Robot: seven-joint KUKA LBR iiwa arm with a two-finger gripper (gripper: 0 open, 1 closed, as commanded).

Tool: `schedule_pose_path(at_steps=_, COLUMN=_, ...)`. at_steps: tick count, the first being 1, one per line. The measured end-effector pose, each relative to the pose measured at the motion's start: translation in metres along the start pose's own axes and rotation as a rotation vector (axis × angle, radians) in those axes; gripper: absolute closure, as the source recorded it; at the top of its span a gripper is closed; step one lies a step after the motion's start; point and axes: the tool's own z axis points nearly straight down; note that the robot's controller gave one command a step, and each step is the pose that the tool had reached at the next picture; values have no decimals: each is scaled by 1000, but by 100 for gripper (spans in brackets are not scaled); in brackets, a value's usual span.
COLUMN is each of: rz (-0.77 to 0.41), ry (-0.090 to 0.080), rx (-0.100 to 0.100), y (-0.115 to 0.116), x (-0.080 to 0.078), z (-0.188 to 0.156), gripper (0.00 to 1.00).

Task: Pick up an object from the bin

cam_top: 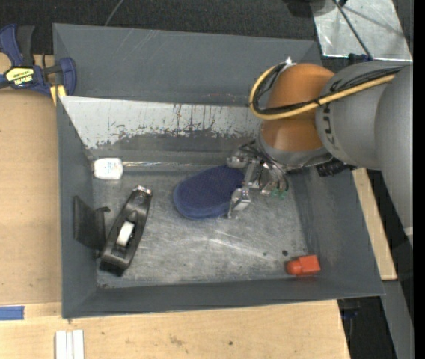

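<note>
My gripper (241,197) hangs low over the middle of the bin, its metal fingers at the right edge of a dark blue oval pad (203,193) that lies flat on the floor. Whether the fingers grip that edge cannot be made out. A black tape dispenser (126,232) with a white roll lies left of the pad near the front left corner.
A small white round thing (108,169) rests by the back left wall. A black wedge-shaped piece (87,225) leans at the left wall beside the dispenser. A small orange-red block (303,265) sits near the front right corner. The arm and its orange cover fill the right back area.
</note>
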Motion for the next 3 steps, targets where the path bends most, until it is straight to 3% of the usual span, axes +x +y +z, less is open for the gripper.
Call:
schedule_pose_path(at_steps=1, rz=4, ry=-3, rx=0, y=-4, x=-1, z=-1, gripper=100)
schedule_pose_path(at_steps=2, rz=-238, ry=-2, rx=1, y=-4, x=-1, z=-106, gripper=100)
schedule_pose_path(at_steps=3, rz=-263, ry=-3, rx=1, y=-3, x=7, z=-165, gripper=100)
